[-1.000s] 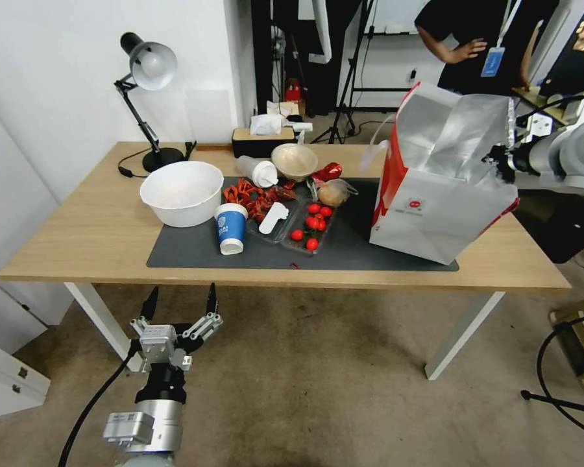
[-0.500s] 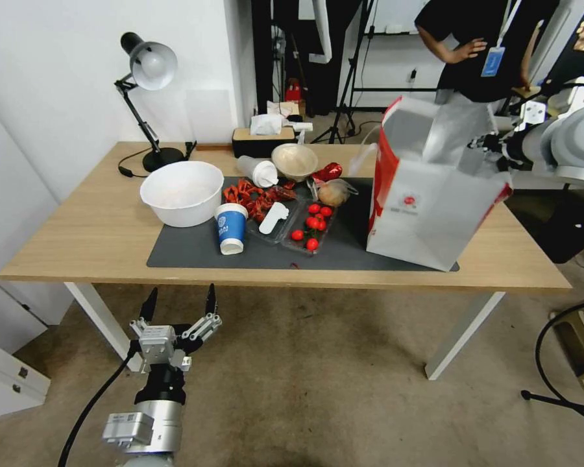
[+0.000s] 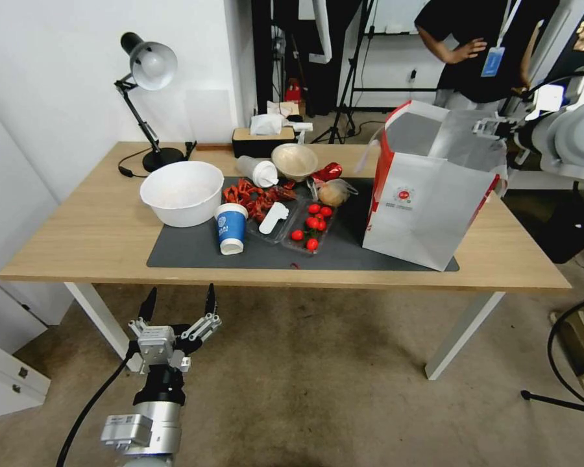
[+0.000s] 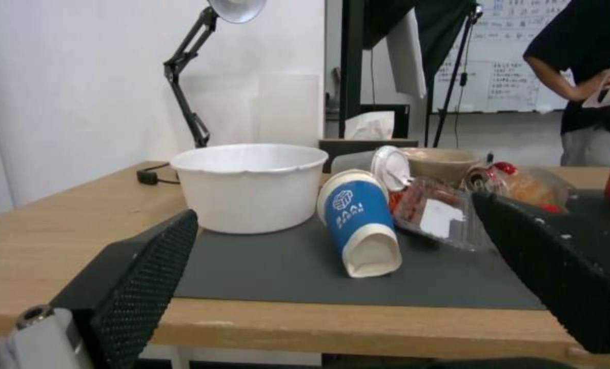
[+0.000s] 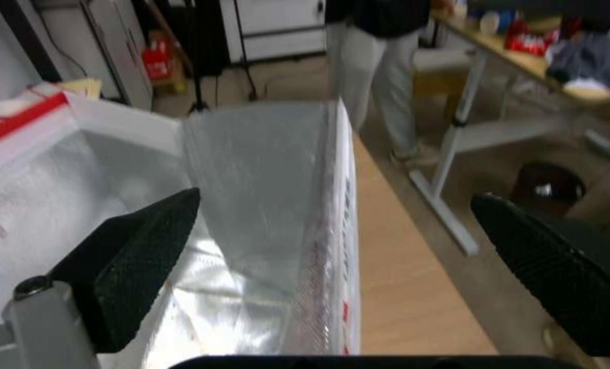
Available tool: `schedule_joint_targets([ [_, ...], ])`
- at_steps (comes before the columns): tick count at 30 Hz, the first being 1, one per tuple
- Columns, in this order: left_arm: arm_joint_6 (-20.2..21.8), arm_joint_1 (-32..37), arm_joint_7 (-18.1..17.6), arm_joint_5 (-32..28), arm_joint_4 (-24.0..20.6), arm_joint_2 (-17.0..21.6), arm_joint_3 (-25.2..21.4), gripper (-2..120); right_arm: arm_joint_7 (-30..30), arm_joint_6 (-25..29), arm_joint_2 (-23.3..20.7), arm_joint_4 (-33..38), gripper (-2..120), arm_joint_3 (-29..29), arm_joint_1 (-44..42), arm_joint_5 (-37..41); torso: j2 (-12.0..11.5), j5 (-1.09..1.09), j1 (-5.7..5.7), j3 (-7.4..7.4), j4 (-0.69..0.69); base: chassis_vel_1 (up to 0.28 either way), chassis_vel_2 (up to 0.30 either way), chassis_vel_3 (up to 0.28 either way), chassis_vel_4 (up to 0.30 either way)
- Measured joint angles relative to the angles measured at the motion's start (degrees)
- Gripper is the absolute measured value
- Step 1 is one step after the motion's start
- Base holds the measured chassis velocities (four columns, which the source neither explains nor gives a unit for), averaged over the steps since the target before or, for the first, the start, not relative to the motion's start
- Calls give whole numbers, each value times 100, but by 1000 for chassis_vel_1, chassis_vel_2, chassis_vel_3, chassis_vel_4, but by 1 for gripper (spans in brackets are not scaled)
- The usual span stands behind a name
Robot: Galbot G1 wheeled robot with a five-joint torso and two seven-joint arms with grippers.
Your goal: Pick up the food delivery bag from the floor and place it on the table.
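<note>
The food delivery bag (image 3: 428, 207), white with red edges and a small red logo, stands upright on the right end of the table (image 3: 78, 240), partly on the dark grey mat. Its foil lining (image 5: 250, 169) shows in the right wrist view, where my right gripper (image 5: 339, 266) is open, one finger on each side of the bag's top rim. In the head view the right gripper (image 3: 499, 126) sits at the bag's upper right corner. My left gripper (image 3: 180, 301) hangs open over the floor (image 3: 318, 376), in front of the table's front edge (image 4: 59, 215).
On the mat lie a white bowl (image 3: 182, 192), a tipped blue cup (image 3: 230, 228), clear trays with tomatoes (image 3: 310, 227) and red food, and a tan bowl (image 3: 294, 160). A desk lamp (image 3: 148, 71) stands at the back left. Cables and a stand cross the floor at right.
The bag has swung from tilted to upright and rests on the table. My right gripper has risen a little at its rim. The left arm has not moved.
</note>
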Motion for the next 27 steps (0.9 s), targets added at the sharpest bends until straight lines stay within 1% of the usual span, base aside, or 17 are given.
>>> schedule_joint_targets([
  [1,-2,0,1,-1,-1,-4,-1,100,-118,115,-24,106,100,74,-113,-189,0,-2,0,0,1,0,0,0,0],
  [3,-2,-1,1,-1,0,-5,-1,100,-143,137,-28,128,100,90,-139,-224,0,-2,0,0,2,0,0,0,0],
  [5,-9,-3,6,-2,-6,-25,-1,100,-724,696,-127,563,100,407,-739,-945,0,-2,0,0,1,0,0,0,0],
  [6,-9,-3,6,-2,-6,-25,-1,100,-724,696,-127,563,100,407,-739,-945,0,-2,0,0,1,0,0,0,0],
  [7,-25,-2,15,0,-6,-30,0,100,-961,1006,-170,718,100,482,-1038,-1294,0,-3,0,-1,0,0,0,0,0],
  [9,-57,1,28,7,-6,-41,1,100,-1418,1819,-230,1008,100,644,-1777,-2150,0,5,0,-1,0,0,0,0,0],
  [10,-57,1,28,7,-6,-41,1,100,-1418,1819,-230,1008,100,644,-1777,-2150,0,5,0,-1,0,0,0,0,0],
  [12,-75,4,33,24,-6,-55,8,100,-1611,2415,-215,1210,100,757,-2272,-2717,0,-1,-1,-1,-2,0,0,0,0],
  [13,-80,7,35,32,-6,-60,12,100,-1673,2660,-186,1291,100,776,-2450,-2934,0,1,-1,-1,-2,0,0,0,0],
  [14,-80,7,35,32,-6,-60,12,100,-1673,2660,-186,1291,100,776,-2450,-2934,0,1,-1,-1,-2,0,0,0,0],
  [16,-92,14,35,53,-6,-69,17,100,-1766,3022,-127,1408,100,792,-2661,-3276,0,-2,0,-1,1,0,0,0,0],
  [17,-92,14,35,53,-6,-69,17,100,-1766,3022,-127,1408,100,792,-2661,-3276,0,-2,0,-1,1,0,0,0,0],
  [21,-125,37,34,80,-6,-87,19,100,-1893,3613,-66,1552,100,803,-3018,-3797,0,-2,-1,-1,1,0,0,0,0],
  [22,-125,37,34,80,-6,-87,19,100,-1893,3613,-66,1552,100,803,-3018,-3797,0,-2,-1,-1,1,0,0,0,0],
  [25,-134,40,30,90,-6,-105,19,100,-1937,4120,-17,1697,100,816,-3380,-4206,0,-1,0,0,1,0,0,0,0],
  [27,-134,41,30,92,-7,-108,19,100,-1941,4213,-8,1736,100,821,-3471,-4293,0,0,-1,0,0,0,0,0,0],
])
